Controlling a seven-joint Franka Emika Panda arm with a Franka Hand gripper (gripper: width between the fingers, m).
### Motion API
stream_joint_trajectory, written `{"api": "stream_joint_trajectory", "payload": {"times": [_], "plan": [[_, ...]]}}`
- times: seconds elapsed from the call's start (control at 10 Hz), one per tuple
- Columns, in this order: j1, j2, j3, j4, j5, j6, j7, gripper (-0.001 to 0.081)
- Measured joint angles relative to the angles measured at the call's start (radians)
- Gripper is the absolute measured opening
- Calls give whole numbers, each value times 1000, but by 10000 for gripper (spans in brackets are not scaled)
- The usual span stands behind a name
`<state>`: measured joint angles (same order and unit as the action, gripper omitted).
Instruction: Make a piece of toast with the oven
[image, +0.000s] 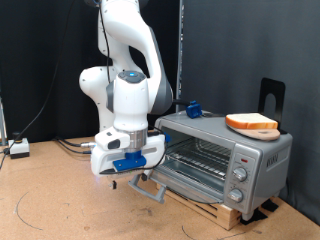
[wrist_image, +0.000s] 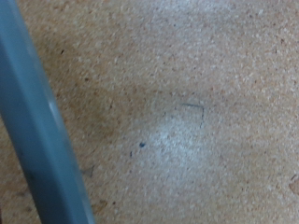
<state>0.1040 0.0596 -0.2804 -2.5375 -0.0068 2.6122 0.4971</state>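
On the exterior view's right, the boxy silver-grey countertop toaster oven (image: 215, 155) stands on a low wooden pallet (image: 225, 212), its glass door (image: 150, 186) only partly lowered, still sloping, so the wire rack (image: 195, 160) can be seen inside. Atop its roof the flat pale slice of bread with orange-brown crust (image: 252, 123) rests on a round tan wooden plate (image: 256, 130), well apart from the arm, beside a small blue object (image: 192, 109). The white-and-blue hand (image: 122, 170) hangs at the door's outer edge; its fingers are spread wide, and nothing shows between them. Its wrist view shows only a grey-blue bar (wrist_image: 42, 131) over speckled brown particle-board worktop (wrist_image: 187, 112). Black curtains (image: 50, 60) back the room.
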Motion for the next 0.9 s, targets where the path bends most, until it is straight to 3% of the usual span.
{"api": "stream_joint_trajectory", "payload": {"times": [0.6,0.9], "plan": [[-1,169,2,68,45,60,26,809],[-10,216,1,79,45,84,-6,809]]}}
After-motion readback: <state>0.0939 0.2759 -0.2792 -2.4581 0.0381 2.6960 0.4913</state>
